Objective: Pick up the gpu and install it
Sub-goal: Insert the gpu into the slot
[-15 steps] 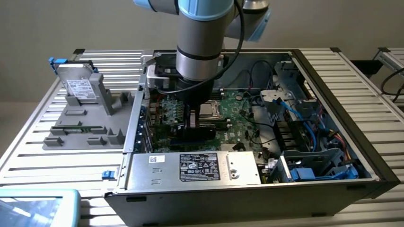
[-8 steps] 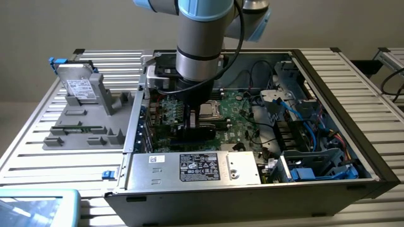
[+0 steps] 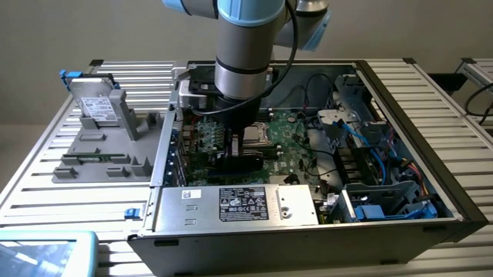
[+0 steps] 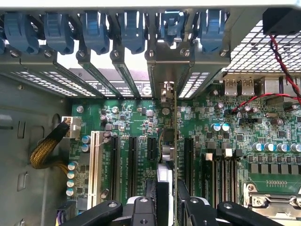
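In the exterior view, the robot arm (image 3: pixel 242 52) reaches down into the open computer case (image 3: pixel 400 109), which lies on its side on the slatted tabletop (image 3: pixel 69 196). The fingers (image 3: pixel 245 151) are low over the green motherboard (image 3: pixel 289 141), closed on the gpu (image 3: pixel 240 163), which shows as a dark flat card standing on edge just above the board. The silver power supply (image 3: pixel 239 205) with its label sits at the near wall of the case. At the exterior view's left, a grey holder (image 3: pixel 108 153) on the tabletop carries a grey hard drive (image 3: pixel 99 107) with a white label.

In the wrist view, the fingers (image 4: pixel 167 200) pinch the gpu (image 4: pixel 175 141) edge-on; the card stands upright over the motherboard (image 4: pixel 136 122) among the black expansion slots (image 4: pixel 133 162), its silver bracket (image 4: pixel 170 63) up against the case's rear slot openings under the blue clips (image 4: pixel 131 30)
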You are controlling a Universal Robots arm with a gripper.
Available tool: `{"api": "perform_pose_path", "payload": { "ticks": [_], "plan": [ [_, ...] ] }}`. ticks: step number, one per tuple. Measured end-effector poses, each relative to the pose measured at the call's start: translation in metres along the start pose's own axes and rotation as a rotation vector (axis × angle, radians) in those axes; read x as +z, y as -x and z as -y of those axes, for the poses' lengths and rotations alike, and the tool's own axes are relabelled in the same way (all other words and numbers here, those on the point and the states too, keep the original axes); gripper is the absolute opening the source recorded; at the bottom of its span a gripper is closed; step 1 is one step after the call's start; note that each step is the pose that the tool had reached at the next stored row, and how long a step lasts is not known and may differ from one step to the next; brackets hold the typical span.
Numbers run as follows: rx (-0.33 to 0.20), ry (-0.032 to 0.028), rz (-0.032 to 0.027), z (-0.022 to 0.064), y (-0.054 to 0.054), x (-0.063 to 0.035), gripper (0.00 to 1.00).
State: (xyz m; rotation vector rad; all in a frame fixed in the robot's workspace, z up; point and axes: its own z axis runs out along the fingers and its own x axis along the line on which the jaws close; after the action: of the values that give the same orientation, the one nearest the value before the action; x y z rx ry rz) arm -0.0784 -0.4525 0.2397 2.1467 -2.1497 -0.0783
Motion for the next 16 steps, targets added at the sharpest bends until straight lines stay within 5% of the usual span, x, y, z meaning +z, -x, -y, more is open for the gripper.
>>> {"api": "perform_pose_path", "payload": {
  "ticks": [16],
  "plan": [
    [0.007,0.0003,0.0009,0.0001,0.0000,0.0006,0.28]
  ]
}}
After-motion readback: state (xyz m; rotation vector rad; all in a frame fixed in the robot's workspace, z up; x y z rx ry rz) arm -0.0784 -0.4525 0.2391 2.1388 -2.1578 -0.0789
